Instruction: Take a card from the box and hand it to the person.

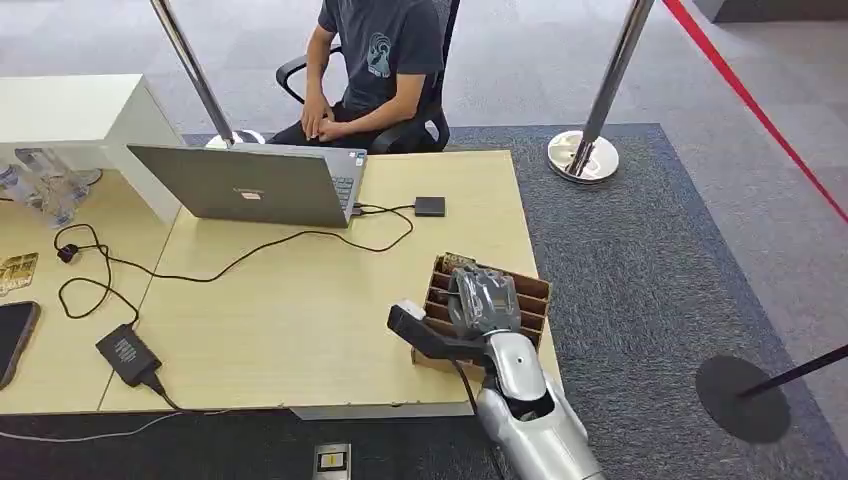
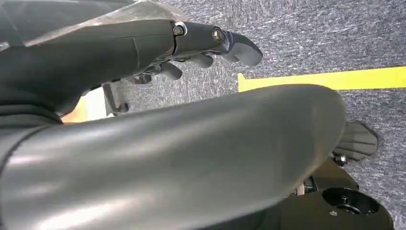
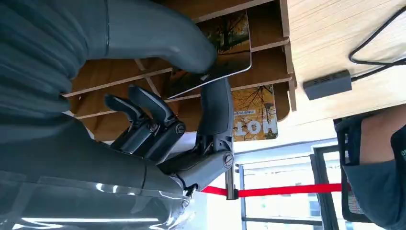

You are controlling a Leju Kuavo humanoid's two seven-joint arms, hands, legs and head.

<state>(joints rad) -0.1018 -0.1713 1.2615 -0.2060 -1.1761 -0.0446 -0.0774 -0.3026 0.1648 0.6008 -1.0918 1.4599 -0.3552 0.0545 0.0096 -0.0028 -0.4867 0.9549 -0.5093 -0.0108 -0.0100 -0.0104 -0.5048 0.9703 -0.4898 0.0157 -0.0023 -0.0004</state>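
Observation:
The brown wooden card box [image 1: 532, 292] stands at the table's near right corner. My right hand [image 1: 484, 300] reaches into it from the near side. In the right wrist view my right hand [image 3: 158, 124] pinches a glossy card [image 3: 227, 52] with an autumn-tree picture between thumb and one finger, the card still partly among the box's dividers [image 3: 268, 45]. A second card [image 3: 256, 112] stands in the end slot, seen also as a card [image 1: 457, 262] at the box's far end. The person [image 1: 385, 50] sits across the table, hands in lap. My left hand [image 2: 143, 48] hangs beside the body above carpet, holding nothing, fingers apart.
An open laptop [image 1: 250, 185] sits at the table's far side with a cable to a small black hub [image 1: 429, 207]. A power adapter [image 1: 128, 355] and phone [image 1: 12, 340] lie at the left. A stanchion base [image 1: 582, 155] and red belt [image 1: 750, 100] stand to the right.

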